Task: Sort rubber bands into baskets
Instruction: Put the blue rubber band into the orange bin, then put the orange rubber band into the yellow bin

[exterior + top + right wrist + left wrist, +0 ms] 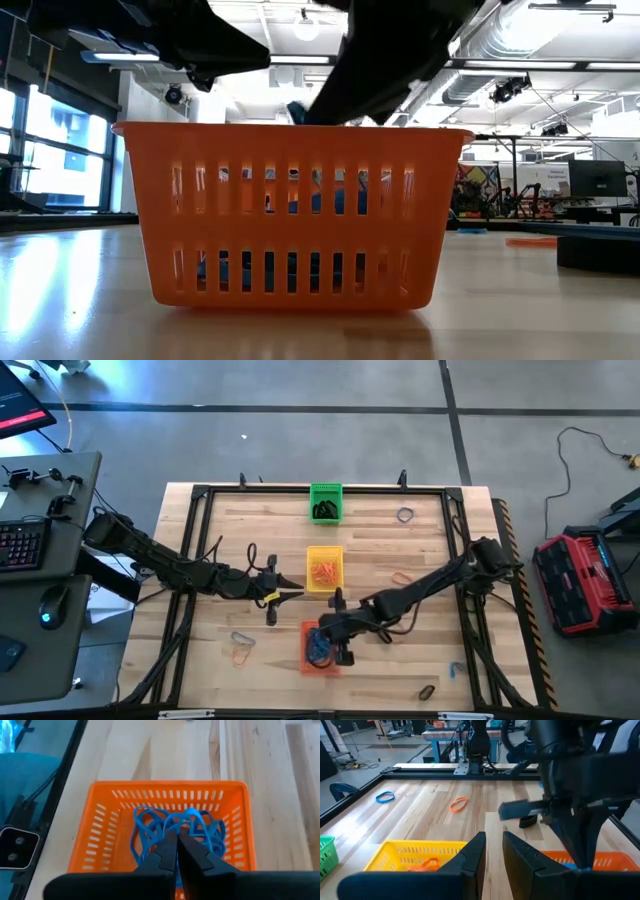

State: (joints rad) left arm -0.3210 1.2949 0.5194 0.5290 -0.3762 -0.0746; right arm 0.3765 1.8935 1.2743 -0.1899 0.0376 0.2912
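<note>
Three baskets stand in a row down the table's middle: green (325, 502) with black rubber bands at the far side, yellow (324, 568) with orange bands, and orange (320, 647) nearest, holding a heap of blue bands (150, 827). My right gripper (177, 837) hangs over the orange basket, slanting down, shut on a blue rubber band. My left gripper (494, 851) waits left of the yellow basket, pointing almost level toward the table's right. Its fingers stand a little apart with nothing between them. Loose bands lie on the wood around the baskets. My right gripper pinches a blue band strand (175, 826) between its two fingertips, coming from above and slanting down. A blue bit (297, 110) shows just above the orange basket's rim beside the fingers. Against the heap below, which part of the loop is held cannot be told.
Loose bands lie on the table: a bluish one (405, 515) at the far right, an orange one (400, 577) right of the yellow basket, two (241, 648) at the near left, and a black (427, 691) and a blue one (457, 670) at the near right. A black frame (200, 495) rims the table.
</note>
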